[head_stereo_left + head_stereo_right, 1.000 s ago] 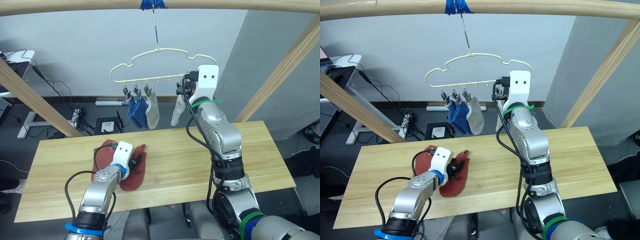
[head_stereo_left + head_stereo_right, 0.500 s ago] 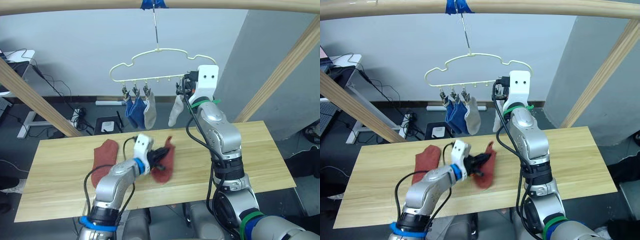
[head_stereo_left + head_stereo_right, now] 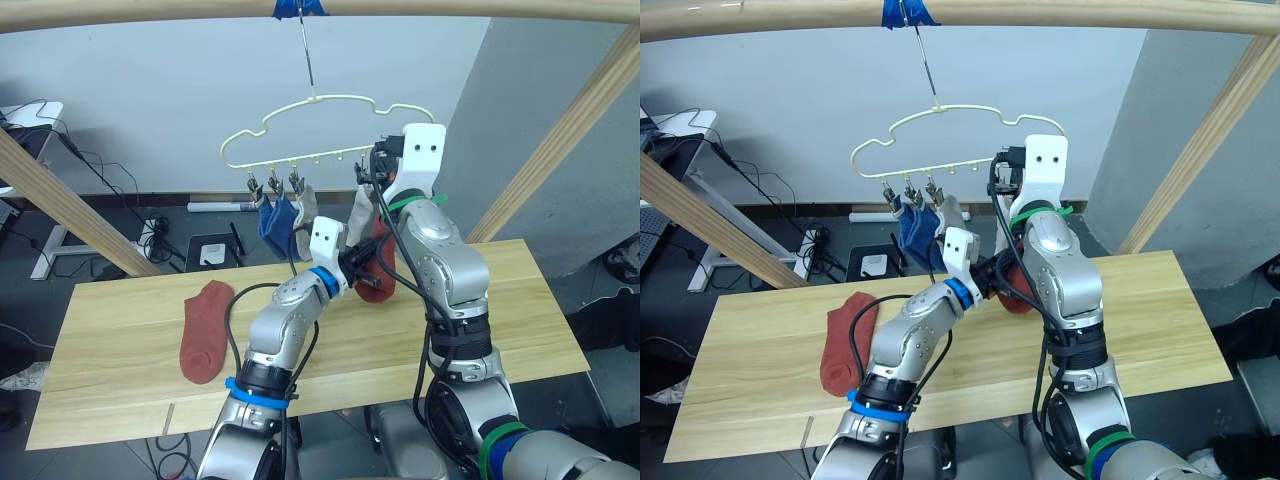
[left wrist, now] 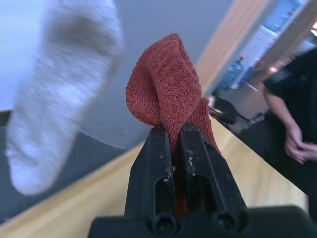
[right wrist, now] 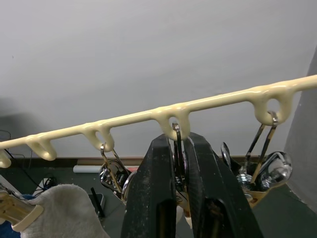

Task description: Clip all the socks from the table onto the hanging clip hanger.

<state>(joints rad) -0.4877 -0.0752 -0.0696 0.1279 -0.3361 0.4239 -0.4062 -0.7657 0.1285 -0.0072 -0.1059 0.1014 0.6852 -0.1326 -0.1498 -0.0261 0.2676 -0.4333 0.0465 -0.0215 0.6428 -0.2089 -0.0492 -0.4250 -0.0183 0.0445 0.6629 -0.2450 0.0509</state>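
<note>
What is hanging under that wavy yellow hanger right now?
Under the clip hanger hang two blue socks and two grey socks, held by metal clips. The right gripper pinches another clip. The robot's arms cover part of the right-hand grey sock.

- Rust-red sock held in left pincer: coarse knit cloth, matt, slightly fuzzy.
- Grey sock: soft, nubbly cloth.
- Clip hanger: smooth pale yellow-green coating, faint sheen.
- Clips: shiny bare metal.
- Pincer fingers: black matt plastic, scuffed, dusty.
- Desk: pale wood planks, smooth, satin finish.
- Overhead rail: plain light wood.
</note>
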